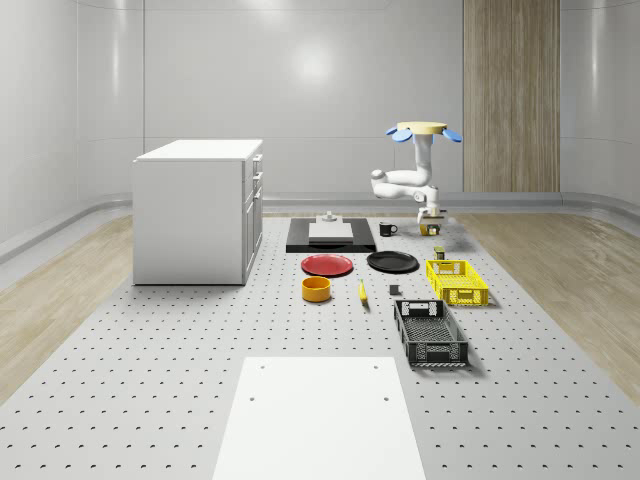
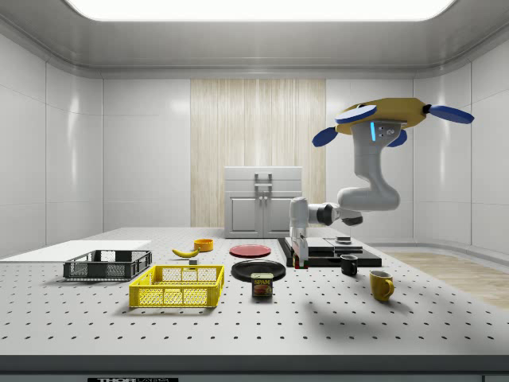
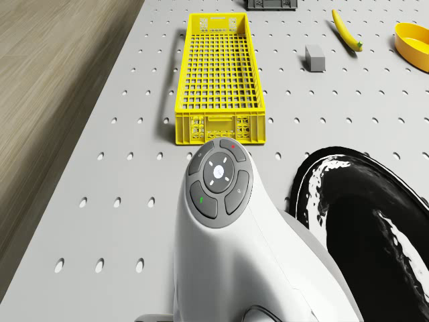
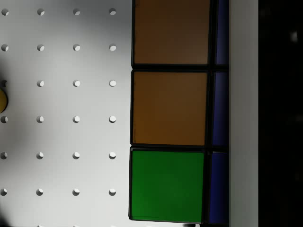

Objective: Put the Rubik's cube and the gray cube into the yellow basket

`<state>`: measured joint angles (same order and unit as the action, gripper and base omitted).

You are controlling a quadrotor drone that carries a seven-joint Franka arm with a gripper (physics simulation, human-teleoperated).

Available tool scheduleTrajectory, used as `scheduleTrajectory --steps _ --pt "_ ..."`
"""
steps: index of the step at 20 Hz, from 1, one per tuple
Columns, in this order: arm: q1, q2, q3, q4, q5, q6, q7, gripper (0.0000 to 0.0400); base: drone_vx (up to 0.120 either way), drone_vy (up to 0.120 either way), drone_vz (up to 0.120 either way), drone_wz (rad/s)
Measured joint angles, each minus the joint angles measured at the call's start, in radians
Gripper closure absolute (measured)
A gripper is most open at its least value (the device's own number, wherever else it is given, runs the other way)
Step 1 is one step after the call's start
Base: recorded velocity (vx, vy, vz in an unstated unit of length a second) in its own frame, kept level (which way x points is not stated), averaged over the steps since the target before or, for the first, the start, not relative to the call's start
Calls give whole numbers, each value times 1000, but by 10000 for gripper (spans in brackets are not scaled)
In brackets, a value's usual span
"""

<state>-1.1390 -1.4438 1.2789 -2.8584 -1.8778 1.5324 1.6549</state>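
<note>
The drone (image 1: pixel 421 130) hovers over the perforated table, behind the yellow basket (image 1: pixel 457 282), with its arm bent down. My gripper (image 1: pixel 434 225) hangs low over the table, shut on the Rubik's cube (image 1: pixel 436 230). In the side view the gripper (image 2: pixel 299 259) holds the cube (image 2: pixel 297 262) just to the right of the black plate. The wrist view has the cube's (image 4: pixel 169 109) orange, green and blue stickers close up; a dark part of the hand hides the remainder. The gray cube (image 1: pixel 394 291) lies on the table beside the yellow basket (image 3: pixel 220 80), apart from the gripper.
A black basket (image 1: pixel 430 333) stands in front of the yellow one. A black plate (image 1: pixel 392 262), red plate (image 1: pixel 327 264), orange bowl (image 1: pixel 316 289), banana (image 1: pixel 362 291) and black mug (image 1: pixel 387 229) lie nearby. A can (image 2: pixel 262 285) and yellow mug (image 2: pixel 381 285) stand close. A white cabinet (image 1: pixel 198 210) stands left.
</note>
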Motion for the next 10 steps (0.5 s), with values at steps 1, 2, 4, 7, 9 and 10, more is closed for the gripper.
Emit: scheduleTrajectory --steps 1,2,4,7,9,10 --pt "-1 -2 0 0 1 2 0 80 120 0 0 0" --pt "-1 -4 1 0 2 4 1 80 120 0 0 0" --pt "-2 -7 2 0 4 7 1 80 120 0 0 0" --pt "-4 -13 3 1 6 12 2 80 120 0 0 0" --pt "-5 -16 3 1 8 15 3 80 120 0 0 0" --pt "-6 -18 4 1 8 17 4 80 120 0 0 0"
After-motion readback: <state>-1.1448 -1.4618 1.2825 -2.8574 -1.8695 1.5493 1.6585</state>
